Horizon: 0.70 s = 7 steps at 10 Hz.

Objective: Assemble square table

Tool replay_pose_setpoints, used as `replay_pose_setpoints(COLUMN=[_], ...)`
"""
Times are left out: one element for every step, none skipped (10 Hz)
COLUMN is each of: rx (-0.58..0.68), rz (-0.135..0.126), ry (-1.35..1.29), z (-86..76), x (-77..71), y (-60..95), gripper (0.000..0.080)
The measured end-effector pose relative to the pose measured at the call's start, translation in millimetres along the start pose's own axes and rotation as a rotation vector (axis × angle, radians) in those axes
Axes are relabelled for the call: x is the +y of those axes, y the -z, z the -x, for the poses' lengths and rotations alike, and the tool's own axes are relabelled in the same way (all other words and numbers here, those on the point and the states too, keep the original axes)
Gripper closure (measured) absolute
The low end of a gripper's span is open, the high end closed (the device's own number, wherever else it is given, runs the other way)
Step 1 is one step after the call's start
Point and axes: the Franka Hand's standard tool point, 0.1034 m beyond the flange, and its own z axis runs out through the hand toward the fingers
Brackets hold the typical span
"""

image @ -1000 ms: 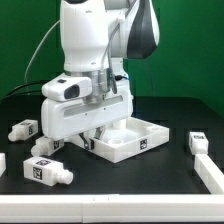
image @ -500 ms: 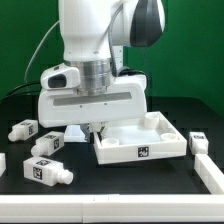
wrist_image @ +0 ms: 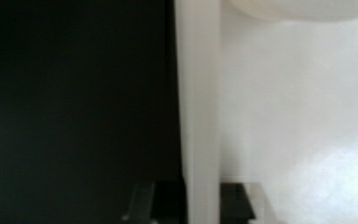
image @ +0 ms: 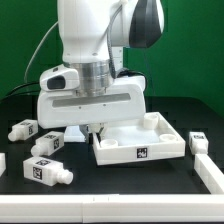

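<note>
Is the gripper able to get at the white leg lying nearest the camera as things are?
Not right now, it seems: the gripper is shut on the rim of the tabletop. The leg lies in the open with nothing over it, so after letting go it likely could.

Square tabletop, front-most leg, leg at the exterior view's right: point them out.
square tabletop [image: 120,152], exterior view, its front wall.
front-most leg [image: 42,170], exterior view, its tagged face.
right leg [image: 197,142], exterior view, its tagged face.
</note>
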Motion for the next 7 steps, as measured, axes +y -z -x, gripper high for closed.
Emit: replay_pose_setpoints(rx=[-0.022,-0.014,0.005,0.011,0.010,0.010,0.010], rz=[-0.018,-0.024,-0.021,-0.019,-0.016,-0.015,-0.015], ry=[-0.024,-0.045,-0.037,-0.075,-0.085,-0.070,-0.072], z=[-20.6,-49.6,-73.3,-83.1,-82.8,-82.4,-82.3], x=[4.5,6.1,1.0,-4.4,-11.5,-9.4,-8.7], y=[1.5,0.2,-4.2,-7.0,-8.9,-9.1,-9.3], gripper=[0.0747,0.0747,0.0747,0.0747,0.0747,0.0747,0.0747])
